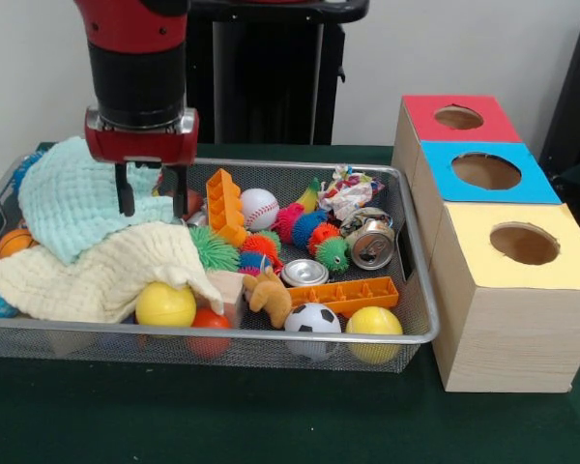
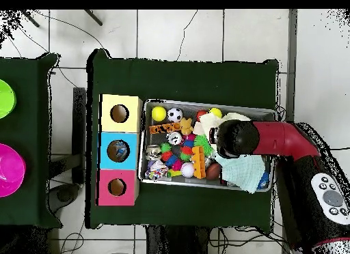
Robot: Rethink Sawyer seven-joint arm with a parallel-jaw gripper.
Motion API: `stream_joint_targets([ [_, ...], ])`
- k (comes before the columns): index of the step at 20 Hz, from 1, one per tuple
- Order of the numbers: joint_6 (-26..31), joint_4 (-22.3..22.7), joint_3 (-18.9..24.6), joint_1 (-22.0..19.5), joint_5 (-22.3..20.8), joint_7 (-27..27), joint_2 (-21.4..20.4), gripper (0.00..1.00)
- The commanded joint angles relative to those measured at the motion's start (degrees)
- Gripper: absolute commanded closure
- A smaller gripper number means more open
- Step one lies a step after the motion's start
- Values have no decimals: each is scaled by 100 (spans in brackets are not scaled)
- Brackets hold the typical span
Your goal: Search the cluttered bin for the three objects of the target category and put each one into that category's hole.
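Observation:
The silver wire-mesh bin (image 1: 271, 166) lies on the green table and also shows in the overhead view (image 2: 205, 104). My gripper (image 1: 154, 213) hangs over the bin's back left part. It is open and empty, with its fingertips (image 1: 128, 208) just above a mint cloth (image 1: 68, 198) and a cream cloth (image 1: 106, 266). In the overhead view the arm's head (image 2: 229, 138) hides the gripper. The hole (image 1: 458, 117) is in the red top of the farthest wooden box, right of the bin; it also shows in the overhead view (image 2: 117, 187).
The bin holds a baseball (image 1: 259, 207), a soccer ball (image 1: 313, 319), two yellow balls (image 1: 164, 305) (image 1: 373, 322), a red ball (image 1: 210, 319), cans (image 1: 372, 242), orange bricks (image 1: 224, 205), a spiky caterpillar (image 1: 304, 230) and a plush toy (image 1: 269, 298). Blue-topped (image 1: 486, 172) and yellow-topped (image 1: 522, 244) boxes stand nearer.

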Motion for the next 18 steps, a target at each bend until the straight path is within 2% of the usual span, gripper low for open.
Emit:
stream_joint_targets([
  [1, -314, -260, 129, -221, -521, -935, 590, 0],
  [7, -275, -312, 159, -258, -649, -962, 670, 0],
  [11, -130, -535, 220, -292, -700, -1098, 742, 0],
  [18, -210, -965, 296, -390, -856, -1390, 1236, 0],
])
